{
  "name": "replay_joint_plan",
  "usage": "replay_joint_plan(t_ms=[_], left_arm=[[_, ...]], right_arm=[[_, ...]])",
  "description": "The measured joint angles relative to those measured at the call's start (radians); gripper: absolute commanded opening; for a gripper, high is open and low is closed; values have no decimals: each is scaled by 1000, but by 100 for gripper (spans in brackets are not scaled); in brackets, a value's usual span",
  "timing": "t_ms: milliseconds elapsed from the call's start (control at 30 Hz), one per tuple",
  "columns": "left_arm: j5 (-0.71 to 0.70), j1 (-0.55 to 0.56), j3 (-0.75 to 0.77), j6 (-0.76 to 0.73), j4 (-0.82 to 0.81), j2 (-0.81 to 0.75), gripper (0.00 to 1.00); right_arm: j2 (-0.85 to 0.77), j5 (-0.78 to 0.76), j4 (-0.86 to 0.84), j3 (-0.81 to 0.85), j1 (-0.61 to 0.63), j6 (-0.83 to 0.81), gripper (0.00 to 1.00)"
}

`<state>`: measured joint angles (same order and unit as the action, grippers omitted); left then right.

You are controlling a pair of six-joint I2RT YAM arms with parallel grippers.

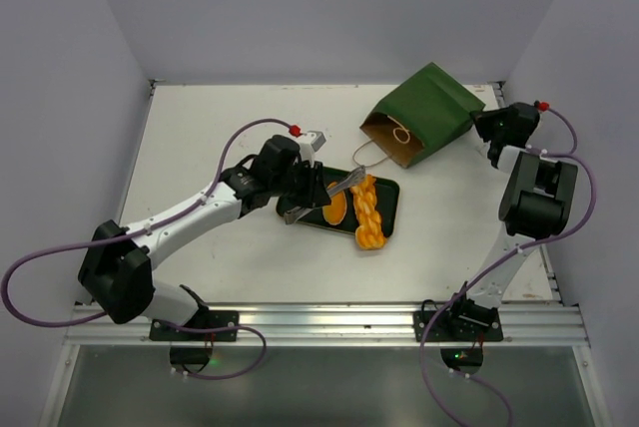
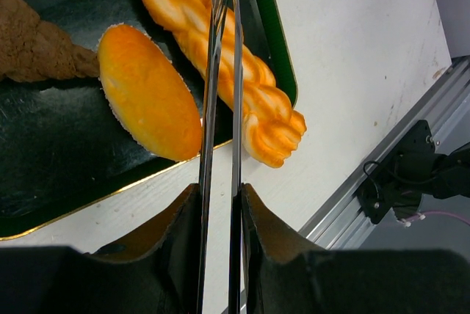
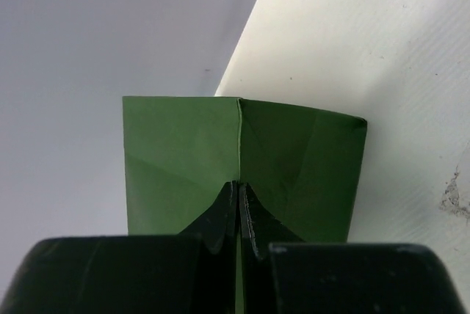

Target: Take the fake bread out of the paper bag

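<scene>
Paper bag: fold clamped in right end effector — likely for tipping.
Tongs: squeezed by narrow left end effector, reaching fake bread.

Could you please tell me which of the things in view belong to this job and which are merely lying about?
Job: paper bag, pinched by the right gripper; braided loaf; oval roll; brown piece; tongs, held in the left gripper; black tray, bearing the three pieces.
Lying about: metal rail along the near edge.
</scene>
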<state>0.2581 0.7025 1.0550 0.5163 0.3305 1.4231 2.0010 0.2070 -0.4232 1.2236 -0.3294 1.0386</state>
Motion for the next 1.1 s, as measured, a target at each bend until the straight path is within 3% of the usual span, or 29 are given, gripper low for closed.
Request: replay_joint_plan(t_ms=[500, 767, 1100], left_arm=[[20, 0, -5, 0, -31, 31, 30], [31, 0, -5, 0, -39, 50, 30], [49, 0, -5, 0, -59, 77, 29]], right_arm=[[-92, 40, -362, -206, -5, -36, 0], [-125, 53, -519, -231, -5, -40, 0], [-129, 53, -507, -237, -5, -63, 0]])
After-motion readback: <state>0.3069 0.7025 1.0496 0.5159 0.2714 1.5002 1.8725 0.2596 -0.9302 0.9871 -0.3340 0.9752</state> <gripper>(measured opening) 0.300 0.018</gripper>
